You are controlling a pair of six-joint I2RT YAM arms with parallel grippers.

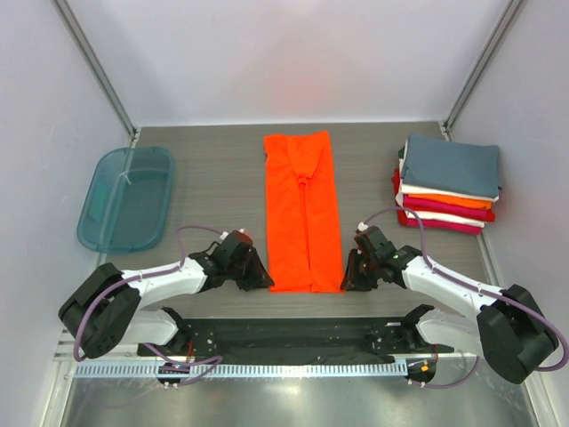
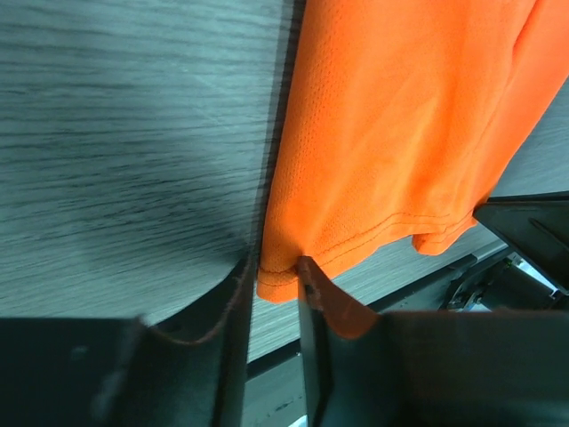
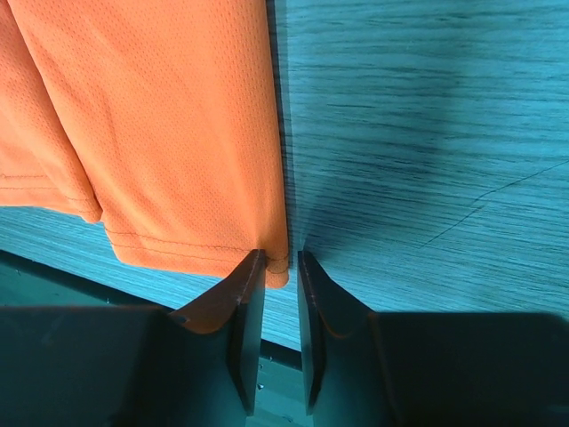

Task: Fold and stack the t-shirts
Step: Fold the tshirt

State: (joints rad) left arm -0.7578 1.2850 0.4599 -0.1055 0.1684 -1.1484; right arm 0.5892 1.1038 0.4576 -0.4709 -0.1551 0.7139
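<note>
Two-arm cloth handling, lengthwise fold complete. The bright orange t-shirt (image 1: 302, 209) lies flat on the tabletop (image 1: 213, 178) as a long narrow strip, collar end far from the arms and hem end nearest them. This orientation puts both hem corners within reach of the two arm bases. The left gripper (image 1: 264, 280) sits at the left hem corner and the right gripper (image 1: 348, 280) at the right one, low against the surface. Taking the corners as a symmetrical pair would let the hem be carried evenly towards the collar. In the left wrist view the fingers (image 2: 233, 320) stand narrowly apart with the stitched corner filling the gap between them; whether they are already pinching it cannot be told. In the right wrist view the fingers (image 3: 249, 294) straddle the other corner, still unclamped, with a sliver of bare surface showing beside the cloth edge. At the far right the stack of folded t-shirts (image 1: 449, 182), slate blue-grey on top with white, orange and crimson beneath, marks the likely destination. The teal tub (image 1: 124, 197) stands well apart at the left.
</note>
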